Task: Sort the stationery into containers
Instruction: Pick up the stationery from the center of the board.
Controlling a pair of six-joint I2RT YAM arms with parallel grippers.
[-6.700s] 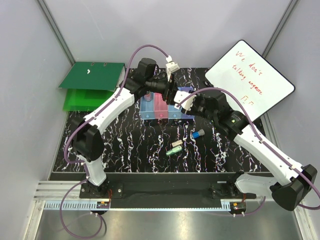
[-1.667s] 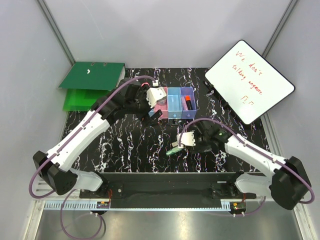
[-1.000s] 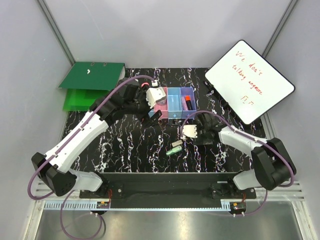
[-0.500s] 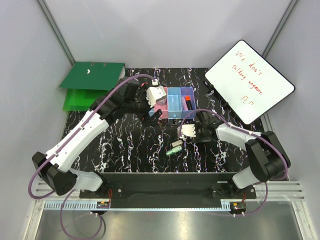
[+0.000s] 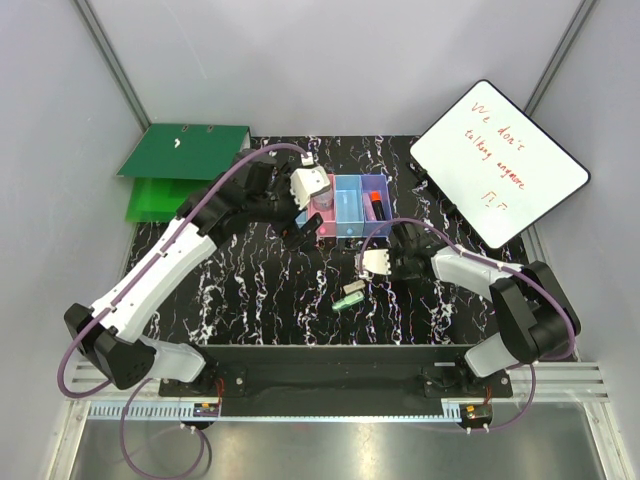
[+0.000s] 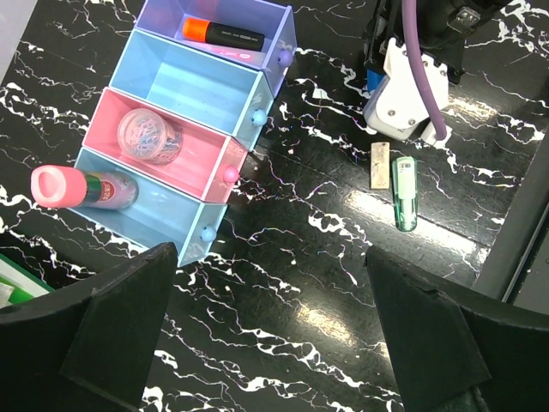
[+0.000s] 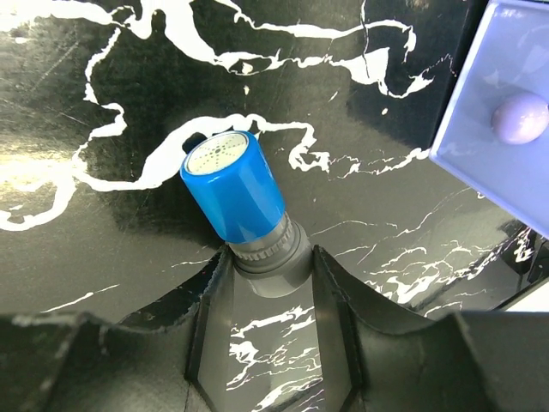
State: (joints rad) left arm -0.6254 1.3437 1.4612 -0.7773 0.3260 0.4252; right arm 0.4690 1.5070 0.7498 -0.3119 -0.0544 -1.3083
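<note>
The containers [image 6: 184,112] are four joined bins. An orange marker [image 6: 221,33] lies in the purple one, a clear tub of clips [image 6: 147,137] in the pink one, and a pink-capped tube [image 6: 81,187] in the end blue one. A green piece [image 6: 404,193] and a beige piece [image 6: 379,165] lie loose on the table. My left gripper [image 6: 274,343] hangs open above bare table beside the bins. My right gripper [image 7: 270,257] is low on the table, and its fingers press both sides of the grey body of a blue-capped piece [image 7: 236,197]. From the top camera the right gripper [image 5: 392,258] hides that piece.
A whiteboard [image 5: 498,160] leans at the back right. Green binders [image 5: 180,165] lie at the back left. A corner of the purple bin [image 7: 506,112] stands close to the right of the blue-capped piece. The black marbled table [image 5: 250,290] has grey walls on three sides.
The right gripper's jaws have closed in onto the blue-capped piece. The left wrist has shifted to the left, opening wider.
</note>
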